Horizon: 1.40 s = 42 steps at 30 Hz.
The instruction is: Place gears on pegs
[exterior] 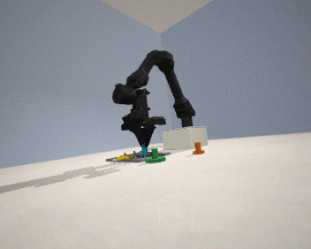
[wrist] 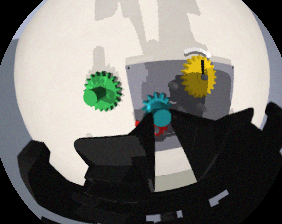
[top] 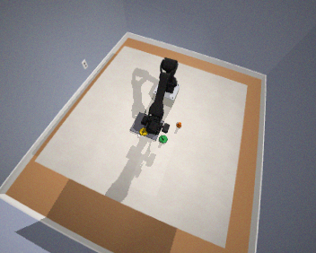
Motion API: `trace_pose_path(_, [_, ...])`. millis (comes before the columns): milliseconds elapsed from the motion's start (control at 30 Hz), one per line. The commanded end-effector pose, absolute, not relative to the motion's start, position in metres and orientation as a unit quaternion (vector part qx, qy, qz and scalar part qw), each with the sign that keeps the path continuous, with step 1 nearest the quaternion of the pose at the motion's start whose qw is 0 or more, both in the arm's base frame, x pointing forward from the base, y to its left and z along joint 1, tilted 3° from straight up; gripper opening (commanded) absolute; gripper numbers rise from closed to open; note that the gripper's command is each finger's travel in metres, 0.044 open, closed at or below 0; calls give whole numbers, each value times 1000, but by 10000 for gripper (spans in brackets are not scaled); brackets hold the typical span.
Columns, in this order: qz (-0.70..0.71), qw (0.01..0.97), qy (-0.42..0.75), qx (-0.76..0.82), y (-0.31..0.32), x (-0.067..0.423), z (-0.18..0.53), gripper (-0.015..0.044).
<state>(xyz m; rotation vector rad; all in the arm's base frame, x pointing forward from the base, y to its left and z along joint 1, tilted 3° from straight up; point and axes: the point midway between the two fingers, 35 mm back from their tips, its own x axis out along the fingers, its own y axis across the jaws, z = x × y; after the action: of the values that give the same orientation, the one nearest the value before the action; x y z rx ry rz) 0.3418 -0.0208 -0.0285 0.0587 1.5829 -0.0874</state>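
My end effector (exterior: 144, 146) (wrist: 160, 113) grips one teal gear (exterior: 144, 151) (wrist: 161, 112); two loose gears, one green (top: 163, 139) (exterior: 155, 157) (wrist: 103, 91), one orange (top: 179, 125) (exterior: 198, 148), stand on the counter (top: 191, 179) (exterior: 188, 199) (wrist: 52, 65).

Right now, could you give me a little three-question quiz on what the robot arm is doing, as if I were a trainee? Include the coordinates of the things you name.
1. Multiple choice: which gear is between the fingers of the black gripper (exterior: 144, 146) (wrist: 162, 116)?
a) the orange one
b) the blue toothed gear with a round knob (exterior: 144, 151) (wrist: 162, 118)
c) the yellow one

2. True or false: the green toothed gear with a tall knob (top: 162, 139) (exterior: 155, 156) (wrist: 109, 92) stands on the table, off the flat grey board (top: 137, 129) (exterior: 115, 160) (wrist: 138, 82).

3. Fill in the blank: the yellow toothed gear (top: 144, 132) (exterior: 125, 157) (wrist: 192, 75) carries a ____ stripe.

Key: 1 b; 2 true; 3 black.
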Motion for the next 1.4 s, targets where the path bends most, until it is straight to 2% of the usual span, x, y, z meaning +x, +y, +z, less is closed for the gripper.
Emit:
trace_pose_path(0, [-9,702,712,-6,-21,342,-30,0])
trace_pose_path(400, [75,696,708,-88,-22,342,-32,0])
trace_pose_path(1200, [-103,697,705,87,-22,342,-35,0])
trace_pose_path(1367, [-84,699,707,68,-22,342,-34,131])
